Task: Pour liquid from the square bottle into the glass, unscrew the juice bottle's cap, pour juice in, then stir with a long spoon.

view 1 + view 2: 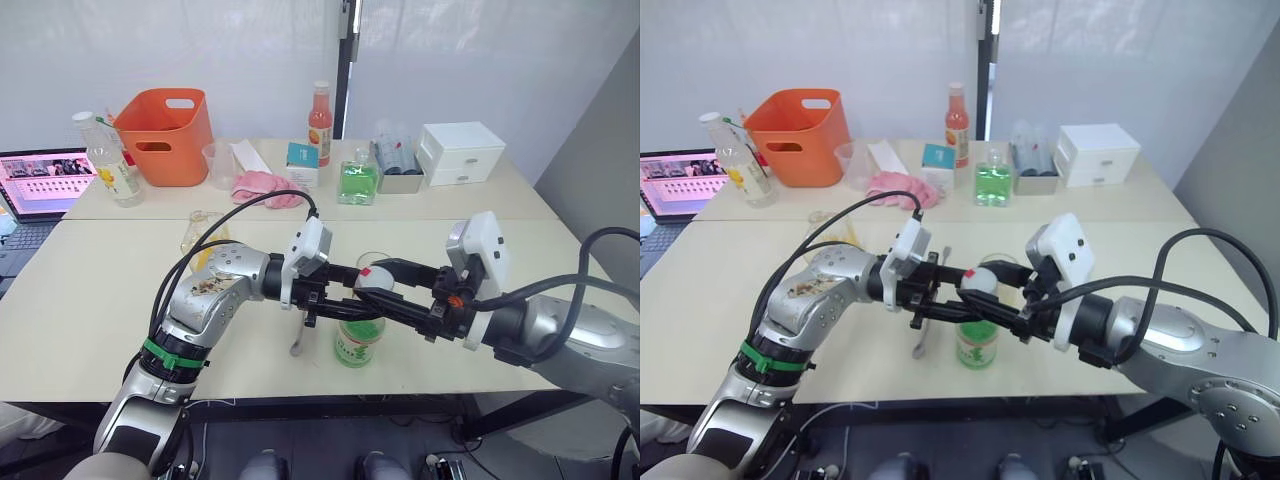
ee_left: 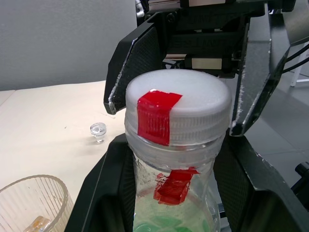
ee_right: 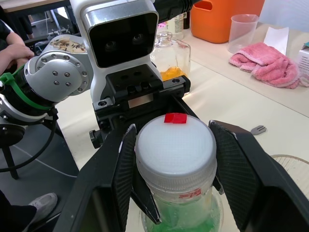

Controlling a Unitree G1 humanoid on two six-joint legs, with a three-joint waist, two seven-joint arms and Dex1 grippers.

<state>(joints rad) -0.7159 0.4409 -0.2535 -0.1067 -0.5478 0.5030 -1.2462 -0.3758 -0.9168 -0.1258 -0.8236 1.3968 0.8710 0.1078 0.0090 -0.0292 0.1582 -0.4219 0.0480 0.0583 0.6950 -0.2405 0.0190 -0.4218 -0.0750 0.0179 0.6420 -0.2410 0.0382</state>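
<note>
Left eye view: the tabletop [image 1: 90, 300] is seen with both arms meeting near its front edge, toward the middle. An orange basket [image 1: 165, 135] is set by the back left corner, and a white drawer box [image 1: 462, 152] toward the back right. The juice bottle [image 1: 359, 340] is stood upright near the front edge and is gripped low on its neck by the left gripper [image 2: 169, 193], whose jaws are pressed against both sides of the bottle. The right gripper [image 3: 175, 164] is placed around the juice bottle's cap [image 3: 175, 147] (white, with a strip of red tape), its jaws set narrowly at either side; whether the pads actually touch the cap cannot be told. The glass [image 1: 372, 262] is partly hidden just behind the bottle. The square bottle [image 1: 200, 235] is stood further left, near the middle of the tabletop, with its yellow-orange liquid low inside. The long spoon [image 1: 923, 335] is lain beside the juice bottle, under the left gripper.
</note>
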